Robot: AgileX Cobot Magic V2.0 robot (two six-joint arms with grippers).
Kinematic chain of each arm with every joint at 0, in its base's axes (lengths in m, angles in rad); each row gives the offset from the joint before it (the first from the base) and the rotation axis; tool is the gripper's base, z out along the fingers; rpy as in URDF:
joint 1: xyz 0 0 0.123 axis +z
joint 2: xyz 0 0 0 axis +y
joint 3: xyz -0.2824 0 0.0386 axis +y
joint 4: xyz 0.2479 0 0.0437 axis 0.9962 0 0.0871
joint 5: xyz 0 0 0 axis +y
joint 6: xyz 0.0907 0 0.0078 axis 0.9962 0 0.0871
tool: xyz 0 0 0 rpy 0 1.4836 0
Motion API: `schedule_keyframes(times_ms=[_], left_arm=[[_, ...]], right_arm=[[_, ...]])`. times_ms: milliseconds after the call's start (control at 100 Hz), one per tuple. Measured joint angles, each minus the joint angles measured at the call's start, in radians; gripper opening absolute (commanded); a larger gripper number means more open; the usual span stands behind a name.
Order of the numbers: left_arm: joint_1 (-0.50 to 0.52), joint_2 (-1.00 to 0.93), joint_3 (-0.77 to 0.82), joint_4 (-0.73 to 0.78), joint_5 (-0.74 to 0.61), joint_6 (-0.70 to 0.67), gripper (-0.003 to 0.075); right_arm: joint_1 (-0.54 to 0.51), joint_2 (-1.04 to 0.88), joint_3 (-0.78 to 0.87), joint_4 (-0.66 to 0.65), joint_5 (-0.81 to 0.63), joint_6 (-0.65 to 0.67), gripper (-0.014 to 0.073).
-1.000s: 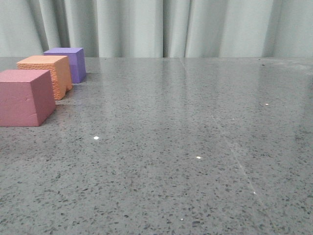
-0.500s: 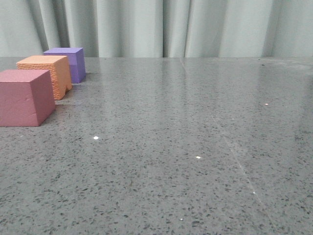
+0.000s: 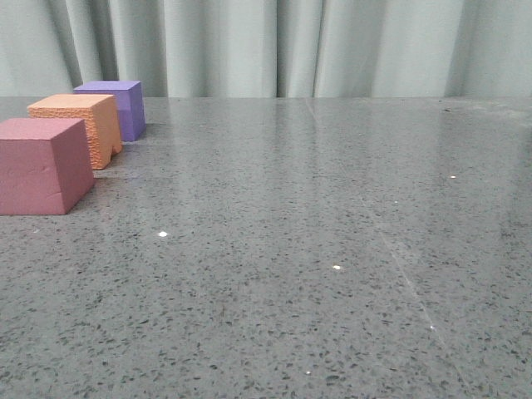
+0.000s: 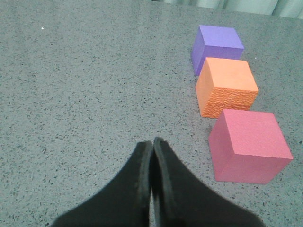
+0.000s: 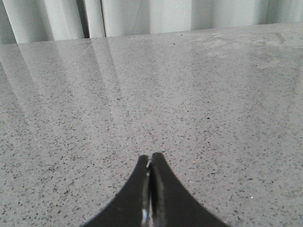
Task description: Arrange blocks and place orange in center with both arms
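Three foam cubes stand in a row along the left side of my speckled grey stone-look tabletop [image 3: 332, 249], its polished surface mirroring the pale pleated curtain [image 3: 291, 46] behind. Nearest in the front view is the smooth dusty pink-red foam cube [image 3: 43, 165], a faint crease on its front face; behind it sits the orange foam cube with pebbled, leather-like sides [image 3: 79, 126], and farthest back the smooth purple foam cube [image 3: 114, 105]. The orange one holds the middle place, close between its neighbours with narrow gaps showing in the left wrist view, where pink-red [image 4: 248, 145], orange [image 4: 226, 87] and purple [image 4: 217, 47] line up the same way. My left tool [image 4: 152, 144], two tapering black fingers pressed tip to tip, holds nothing and points at bare stone just beside the pink-red cube without touching it. My right tool [image 5: 150, 160] is likewise closed and empty, aimed over open tabletop well apart from the row.
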Motion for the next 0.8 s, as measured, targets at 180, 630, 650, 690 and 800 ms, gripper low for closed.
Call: schedule_keyframes(times_ms=[180, 630, 650, 690, 800], left_arm=[[0.000, 0.000, 0.001, 0.044, -0.068, 0.004, -0.0019], [0.065, -0.143, 0.106, -0.157, -0.257, 0.373, -0.0019], [0.085, -0.161, 0.121, -0.186, -0.268, 0.395, -0.0019], [0.113, -0.184, 0.140, -0.227, -0.287, 0.438, -0.0019], [0.217, -0.255, 0.208, -0.391, -0.367, 0.628, -0.0019]], right_arm=[[0.000, 0.000, 0.000, 0.000, 0.000, 0.000, -0.0120], [0.000, 0.000, 0.000, 0.000, 0.000, 0.000, -0.0120], [0.000, 0.000, 0.000, 0.000, 0.000, 0.000, -0.0120], [0.000, 0.000, 0.000, 0.000, 0.000, 0.000, -0.0120], [0.000, 0.000, 0.000, 0.000, 0.000, 0.000, -0.0120]])
